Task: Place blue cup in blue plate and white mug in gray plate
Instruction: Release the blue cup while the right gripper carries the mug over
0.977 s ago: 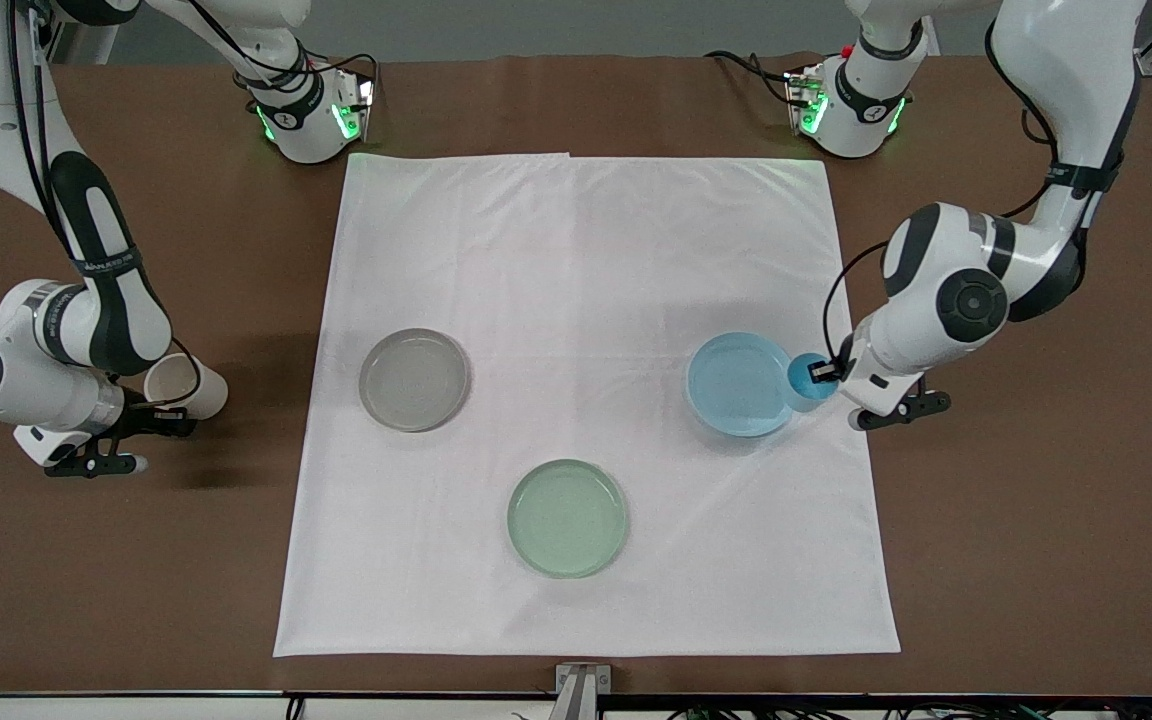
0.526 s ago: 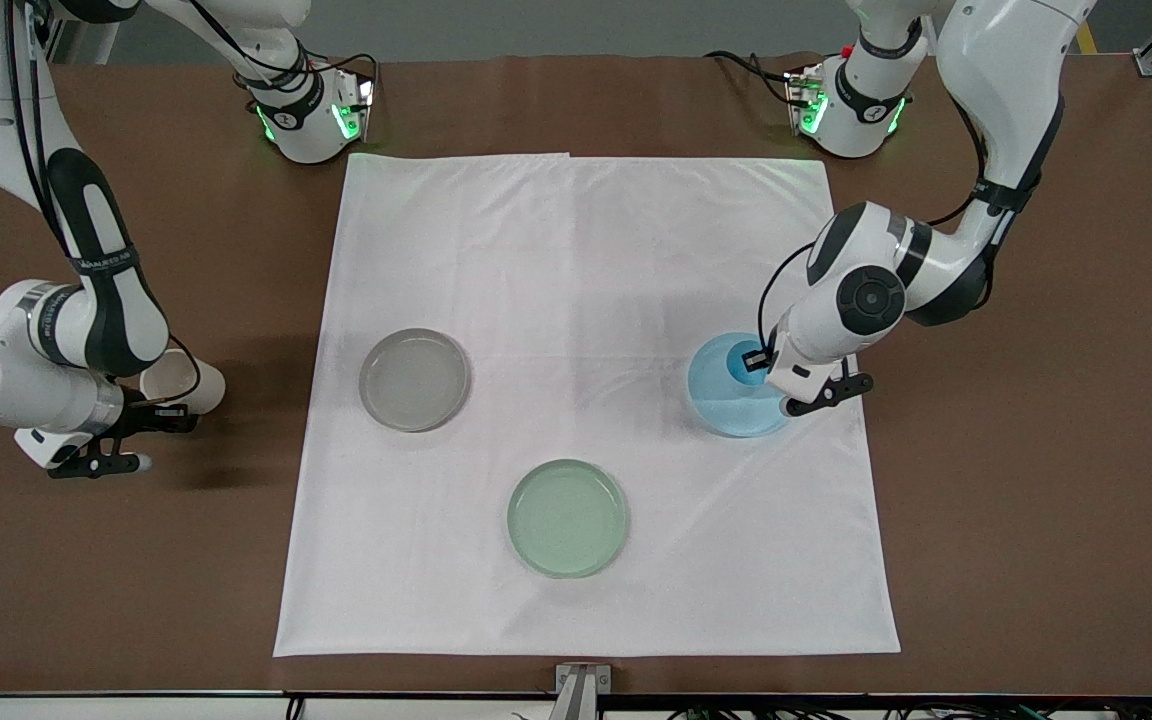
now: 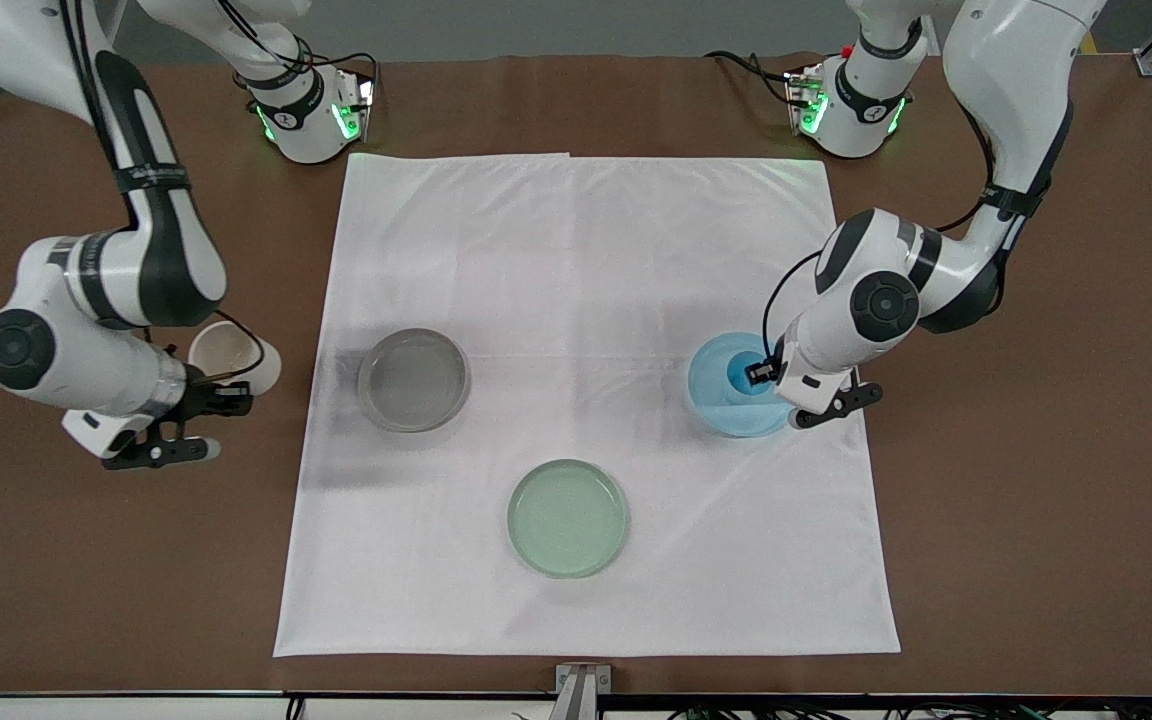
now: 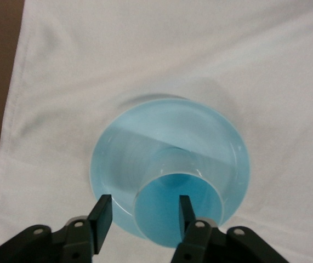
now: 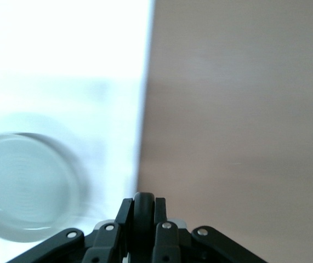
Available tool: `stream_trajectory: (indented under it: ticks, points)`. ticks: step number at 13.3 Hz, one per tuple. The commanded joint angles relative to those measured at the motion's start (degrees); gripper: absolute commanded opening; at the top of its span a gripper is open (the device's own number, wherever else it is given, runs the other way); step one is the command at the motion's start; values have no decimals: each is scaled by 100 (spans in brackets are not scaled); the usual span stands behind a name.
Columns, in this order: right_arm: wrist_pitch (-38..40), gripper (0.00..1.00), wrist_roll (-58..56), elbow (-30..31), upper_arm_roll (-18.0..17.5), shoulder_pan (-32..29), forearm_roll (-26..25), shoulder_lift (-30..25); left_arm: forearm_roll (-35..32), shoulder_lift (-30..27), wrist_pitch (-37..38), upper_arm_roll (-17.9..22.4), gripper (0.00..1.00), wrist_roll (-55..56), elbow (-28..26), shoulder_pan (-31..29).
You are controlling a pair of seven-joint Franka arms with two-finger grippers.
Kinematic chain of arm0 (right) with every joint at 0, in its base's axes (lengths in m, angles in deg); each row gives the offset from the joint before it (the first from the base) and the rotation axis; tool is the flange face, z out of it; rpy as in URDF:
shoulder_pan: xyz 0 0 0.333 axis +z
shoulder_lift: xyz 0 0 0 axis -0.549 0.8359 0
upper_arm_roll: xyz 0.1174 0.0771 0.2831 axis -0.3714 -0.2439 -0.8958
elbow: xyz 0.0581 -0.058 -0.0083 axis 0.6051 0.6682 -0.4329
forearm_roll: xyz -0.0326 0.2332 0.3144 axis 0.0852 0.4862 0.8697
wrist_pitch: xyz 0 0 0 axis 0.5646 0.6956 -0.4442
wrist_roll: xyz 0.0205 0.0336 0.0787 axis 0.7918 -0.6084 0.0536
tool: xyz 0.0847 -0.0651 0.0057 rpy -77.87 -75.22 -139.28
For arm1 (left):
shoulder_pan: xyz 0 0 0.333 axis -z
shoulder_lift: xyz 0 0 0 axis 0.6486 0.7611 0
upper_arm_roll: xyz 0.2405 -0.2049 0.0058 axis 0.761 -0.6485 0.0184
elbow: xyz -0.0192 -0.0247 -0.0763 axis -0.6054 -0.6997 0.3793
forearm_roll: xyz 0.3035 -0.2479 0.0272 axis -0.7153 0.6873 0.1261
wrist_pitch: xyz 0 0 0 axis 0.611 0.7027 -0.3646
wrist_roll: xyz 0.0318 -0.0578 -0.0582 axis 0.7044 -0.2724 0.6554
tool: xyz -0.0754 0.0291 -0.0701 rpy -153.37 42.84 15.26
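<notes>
- We see the left pincer letting go of the blue cup, over the blue plate.
- We see the right pincer clamped on the white mug, over bare bench beside the gray plate.

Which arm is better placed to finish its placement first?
Left. The left gripper is letting go of the blue cup over the blue plate; the right gripper holds the white mug over bare table, short of the gray plate.
</notes>
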Motion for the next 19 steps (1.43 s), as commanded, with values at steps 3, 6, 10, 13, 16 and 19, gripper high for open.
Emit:
stream_trajectory:
  ticks: [3, 6, 10, 13, 16, 19]
  points:
    - [-368, 2, 1071, 185, 56, 877, 304, 109, -528, -170, 1655, 35, 100, -485, 1434, -358]
    - [-623, 2, 1607, 194, 56, 1220, 305, 320, -547, -476, 1982, 35, 100, -942, 1770, -622]
    - [-1133, 2, 1740, 203, 48, 1257, 305, 733, -564, -907, 1983, 44, 100, -1398, 1788, -894]
    - [-1247, 2, 1889, 203, 56, 1379, 305, 857, -555, -1197, 1983, 35, 100, -1970, 1779, -1166]
    - [-1432, 2, 1951, 194, 56, 1424, 305, 1024, -529, -1452, 2157, 44, 100, -2190, 1788, -1238]
    - [-1494, 3, 1951, 185, 56, 1424, 305, 1086, -503, -1611, 2325, 35, 100, -2550, 1858, -1483]
